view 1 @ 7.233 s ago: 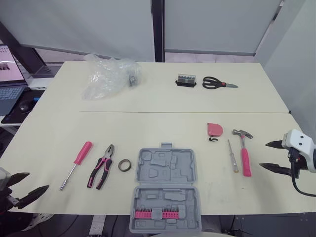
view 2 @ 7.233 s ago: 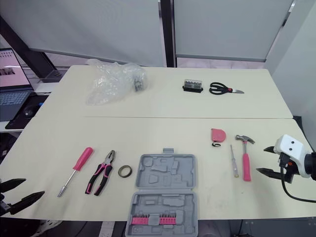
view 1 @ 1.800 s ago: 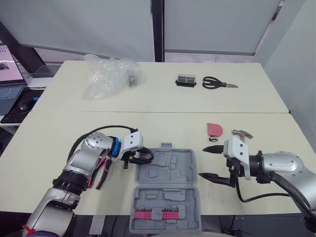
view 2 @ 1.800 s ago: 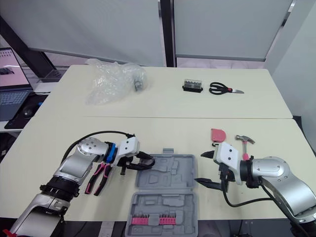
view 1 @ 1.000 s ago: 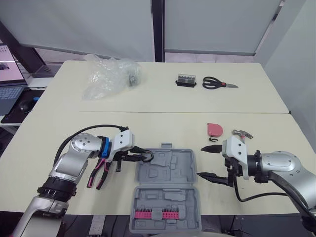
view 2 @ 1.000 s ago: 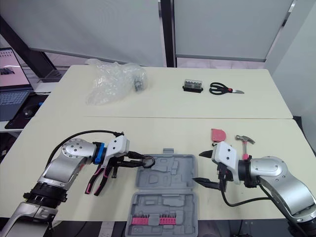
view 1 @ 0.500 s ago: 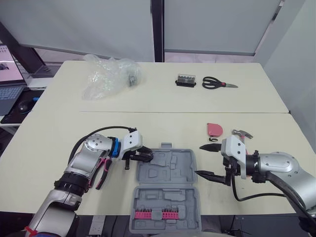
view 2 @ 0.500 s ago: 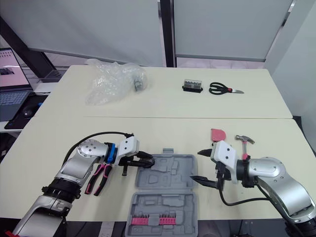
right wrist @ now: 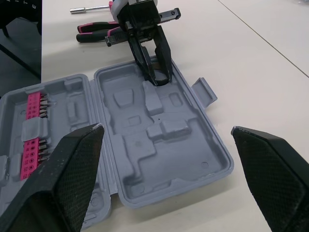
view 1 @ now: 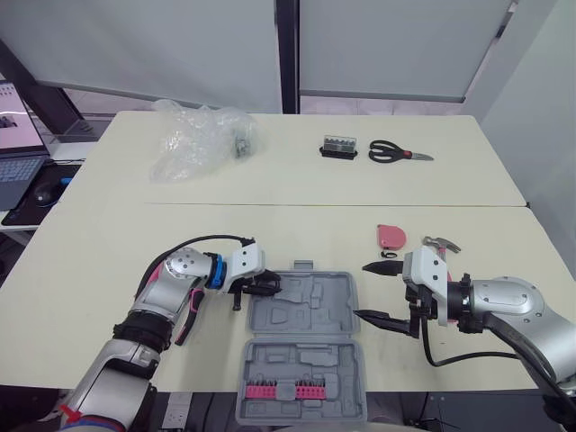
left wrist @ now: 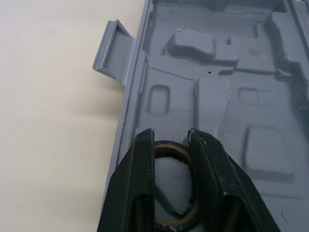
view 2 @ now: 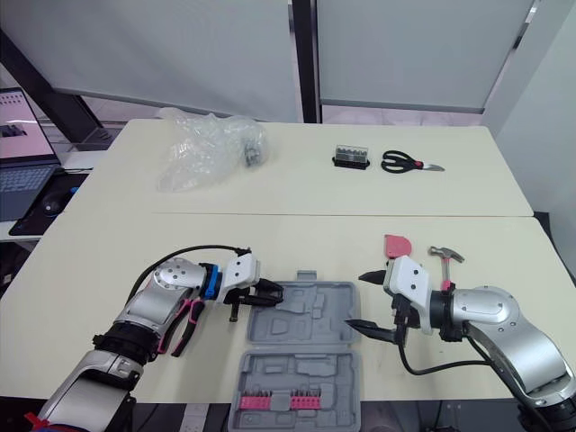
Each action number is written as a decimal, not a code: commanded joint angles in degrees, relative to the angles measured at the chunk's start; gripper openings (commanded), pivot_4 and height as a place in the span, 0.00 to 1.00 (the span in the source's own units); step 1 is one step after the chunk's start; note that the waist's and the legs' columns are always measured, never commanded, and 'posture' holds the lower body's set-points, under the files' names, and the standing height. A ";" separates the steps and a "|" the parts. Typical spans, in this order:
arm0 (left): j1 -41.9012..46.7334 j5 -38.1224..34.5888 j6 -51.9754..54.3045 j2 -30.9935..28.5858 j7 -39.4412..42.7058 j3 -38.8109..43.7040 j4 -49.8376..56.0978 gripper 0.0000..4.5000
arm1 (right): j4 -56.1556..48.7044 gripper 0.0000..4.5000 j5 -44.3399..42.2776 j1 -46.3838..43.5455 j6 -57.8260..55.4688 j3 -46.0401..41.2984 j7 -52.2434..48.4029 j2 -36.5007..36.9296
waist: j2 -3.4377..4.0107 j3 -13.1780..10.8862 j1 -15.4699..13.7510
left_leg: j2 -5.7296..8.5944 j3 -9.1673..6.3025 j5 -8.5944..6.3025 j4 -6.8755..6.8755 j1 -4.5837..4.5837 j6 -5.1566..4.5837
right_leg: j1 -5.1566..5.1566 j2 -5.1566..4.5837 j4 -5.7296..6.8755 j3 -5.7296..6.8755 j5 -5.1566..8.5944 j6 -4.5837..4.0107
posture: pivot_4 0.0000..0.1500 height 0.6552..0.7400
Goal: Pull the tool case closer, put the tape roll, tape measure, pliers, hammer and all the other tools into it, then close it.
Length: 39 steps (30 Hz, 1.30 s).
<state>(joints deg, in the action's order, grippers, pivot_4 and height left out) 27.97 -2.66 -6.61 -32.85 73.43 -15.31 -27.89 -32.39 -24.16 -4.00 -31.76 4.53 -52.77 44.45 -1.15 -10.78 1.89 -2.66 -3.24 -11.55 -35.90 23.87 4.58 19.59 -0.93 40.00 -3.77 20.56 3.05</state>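
Pale yellow table (view 1: 90,234) carries the open tool case (view 1: 310,301) at its near edge. Left gripper (view 1: 265,286), clamped on the tape roll (left wrist: 170,146), hangs over the case's far-left corner; the drop is likely straight down. Right gripper (view 1: 362,291) gapes empty just right of the case.

I log: tool case (view 1: 302,315) centre-front; tape roll (left wrist: 170,146) at its left rim; pliers (view 2: 184,326) left of it; tape measure (view 1: 391,237), hammer (view 1: 441,243) right; bit box (view 1: 339,147), scissors (view 1: 396,151) far behind.
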 commanded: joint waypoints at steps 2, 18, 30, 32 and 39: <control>-1.23 -0.52 0.86 -2.07 0.84 1.14 -0.08 0.24 | -1.54 1.00 -0.79 -1.36 1.39 -0.50 0.60 -1.21 | 0.00 0.00 0.10 | 0.00 0.00 0.00 0.00 0.00 0.00 | 0.01 0.01 0.00 0.00 0.00 0.00 | 1.00 1.00; -18.67 -19.57 16.03 -18.00 -3.11 31.89 21.00 0.24 | 5.50 1.00 0.59 3.79 5.72 -20.33 1.82 4.14 | 0.01 -0.01 0.11 | -0.03 0.09 0.00 0.12 -0.03 0.00 | 0.05 -0.03 -0.03 -0.09 0.00 0.00 | 1.00 1.00; -41.00 -17.42 4.67 -18.53 -9.94 50.13 0.27 0.81 | 22.13 1.00 9.06 18.48 19.49 -28.08 -1.56 7.19 | -0.01 -0.01 0.01 | -0.02 0.17 -0.01 0.17 -0.05 0.00 | 0.07 -0.10 -0.06 -0.14 0.01 0.00 | 1.00 1.00; -42.74 -17.64 4.27 -18.49 -9.72 50.56 -1.36 0.95 | 23.14 1.00 9.06 20.17 19.89 -28.55 -1.73 7.01 | -0.03 0.00 0.02 | -0.02 0.21 -0.01 0.18 -0.05 0.00 | 0.08 -0.10 -0.07 -0.16 0.01 -0.01 | 1.00 1.00; -46.72 -18.43 5.30 -18.05 -10.09 50.92 -3.06 1.00 | 24.48 1.00 8.83 22.81 19.33 -28.91 -2.47 7.33 | -0.07 0.03 -0.06 | -0.05 0.18 -0.01 0.19 -0.07 0.01 | 0.07 -0.10 -0.06 -0.14 0.02 -0.01 | 1.00 1.00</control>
<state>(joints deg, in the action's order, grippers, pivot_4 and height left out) -18.25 -20.29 -1.31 -50.25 63.64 33.56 -30.31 -7.48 -14.75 18.75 -12.86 -22.17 -54.89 51.22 -1.22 -10.75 1.83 -2.71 -3.05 -11.56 -35.70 23.79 4.58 19.65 -1.03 39.93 -3.92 20.58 3.04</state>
